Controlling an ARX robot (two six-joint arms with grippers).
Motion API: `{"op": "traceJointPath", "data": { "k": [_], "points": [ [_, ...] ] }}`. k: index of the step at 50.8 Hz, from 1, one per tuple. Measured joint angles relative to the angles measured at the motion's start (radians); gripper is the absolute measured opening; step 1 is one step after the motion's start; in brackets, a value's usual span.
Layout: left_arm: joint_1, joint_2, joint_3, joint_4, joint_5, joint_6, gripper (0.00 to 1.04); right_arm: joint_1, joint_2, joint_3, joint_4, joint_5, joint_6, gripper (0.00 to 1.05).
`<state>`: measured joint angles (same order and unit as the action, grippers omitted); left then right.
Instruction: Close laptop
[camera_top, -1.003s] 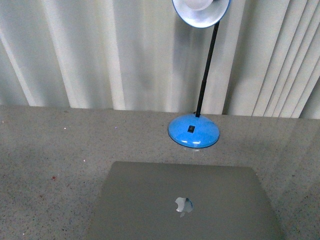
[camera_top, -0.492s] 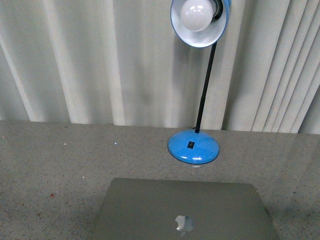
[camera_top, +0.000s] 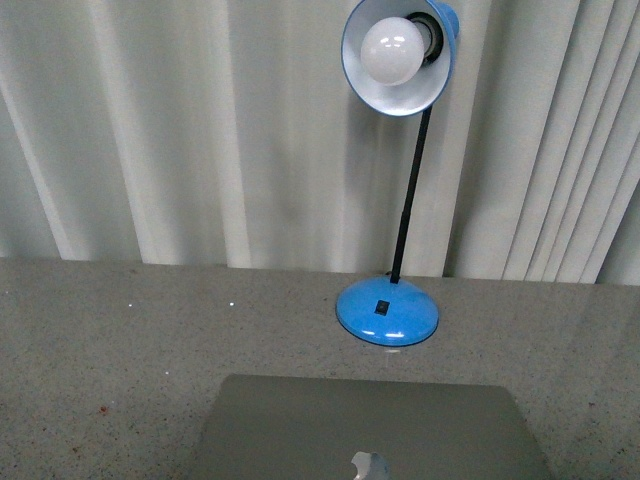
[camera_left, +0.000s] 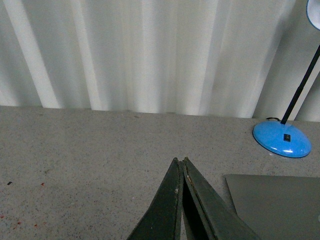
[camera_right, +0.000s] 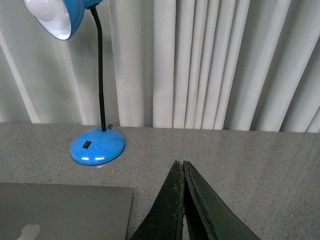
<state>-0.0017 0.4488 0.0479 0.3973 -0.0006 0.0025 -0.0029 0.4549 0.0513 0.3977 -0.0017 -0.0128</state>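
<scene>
The laptop (camera_top: 370, 425) lies shut and flat on the speckled grey table, silver-grey lid up, at the bottom of the front view; its shiny logo (camera_top: 368, 464) shows at the frame's lower edge. No arm shows in the front view. In the left wrist view my left gripper (camera_left: 180, 161) is shut and empty above bare table, with a lid corner (camera_left: 275, 205) beside it. In the right wrist view my right gripper (camera_right: 179, 163) is shut and empty, with the lid (camera_right: 65, 210) beside it.
A blue desk lamp stands behind the laptop: round base (camera_top: 387, 310), black stem, shade with a white bulb (camera_top: 392, 50). It also shows in the left wrist view (camera_left: 282, 140) and the right wrist view (camera_right: 97, 145). White vertical blinds (camera_top: 150, 130) close the table's far edge.
The front view has tilted upward: the lamp shade and bulb have come fully into view, and the laptop lid has slid toward the bottom edge. The lid stays flat.
</scene>
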Motion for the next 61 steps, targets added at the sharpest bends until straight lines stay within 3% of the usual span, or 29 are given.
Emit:
{"op": "traceJointPath", "data": {
  "k": [44, 49, 61],
  "points": [
    [0.000, -0.275, -0.021, -0.219, 0.000, -0.003, 0.04, 0.000, -0.277, -0.045, -0.216, 0.000, 0.002, 0.03],
    [0.000, -0.393, -0.020, -0.373, 0.000, -0.003, 0.04, 0.000, -0.402, -0.045, -0.380, -0.001, 0.002, 0.03],
    [0.000, -0.445, -0.020, -0.396, 0.001, -0.003, 0.04, 0.001, -0.451, -0.045, -0.397, 0.000, 0.002, 0.03]
  ]
}}
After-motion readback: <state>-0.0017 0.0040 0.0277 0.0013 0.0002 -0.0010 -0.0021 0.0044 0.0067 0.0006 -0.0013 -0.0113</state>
